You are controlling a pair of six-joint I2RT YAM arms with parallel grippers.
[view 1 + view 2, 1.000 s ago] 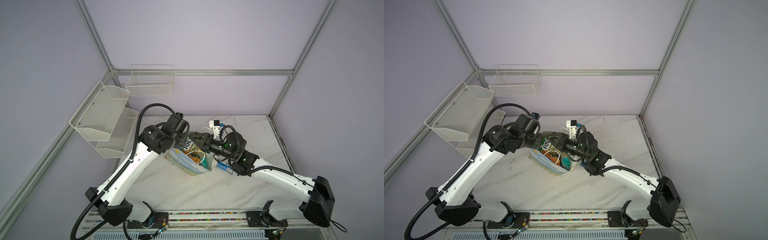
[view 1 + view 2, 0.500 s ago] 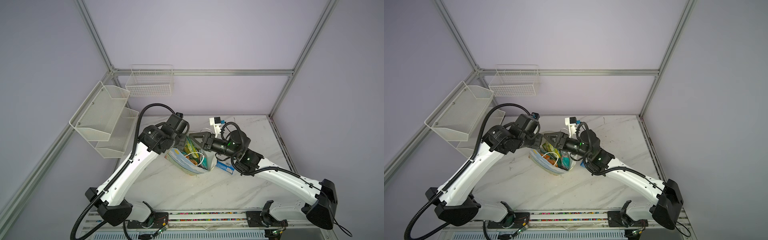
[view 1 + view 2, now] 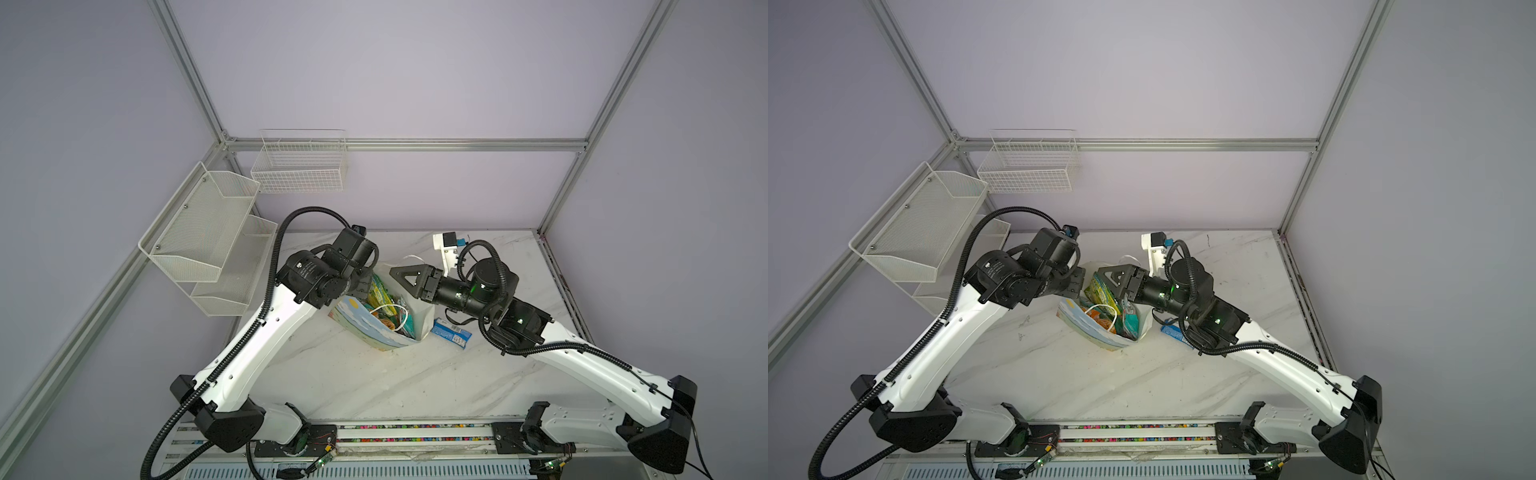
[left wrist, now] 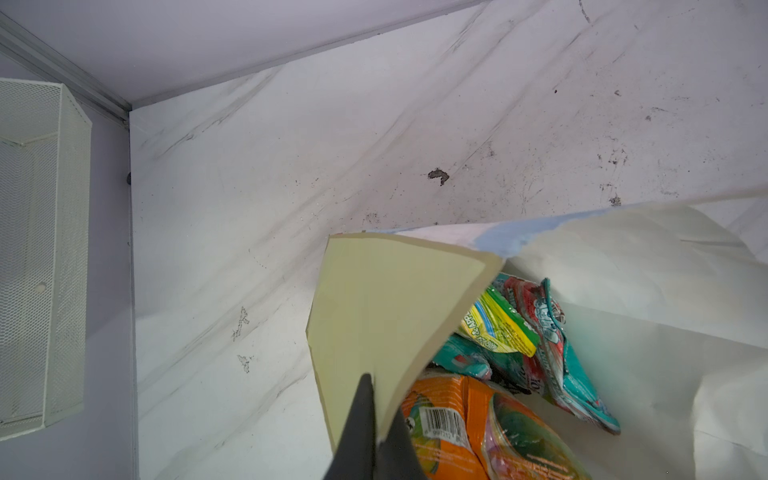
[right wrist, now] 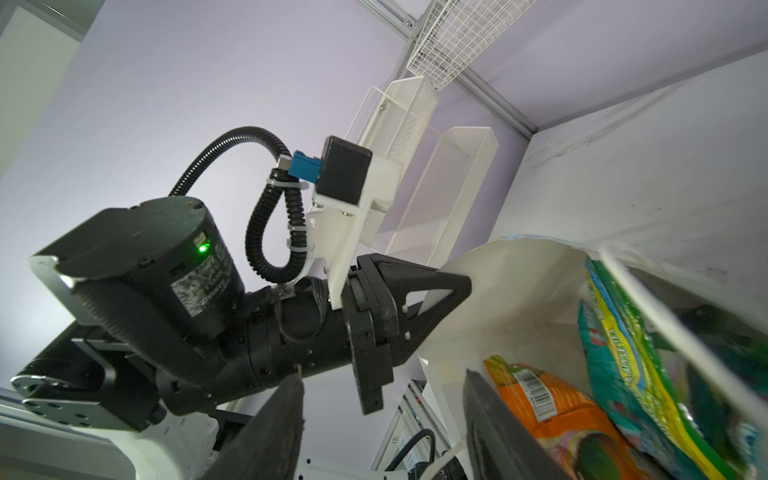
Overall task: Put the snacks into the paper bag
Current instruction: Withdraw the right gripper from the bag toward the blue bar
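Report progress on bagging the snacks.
Done: orange packet, green packet and teal packet lie inside the paper bag. In hand: left gripper pinches the bag's rim; right gripper hangs open over its mouth, empty. Left: the blue packet on the table beside the bag.

This is looking like a robotics lab cell — a white left arm and a white right arm are sitting bolted to a mounting rail along the front edge of a marble-patterned counter, black cable hoses looping off them. Aluminium framing and plain lilac wall panels are boxing the space in, and white wire baskets are hanging on the walls.
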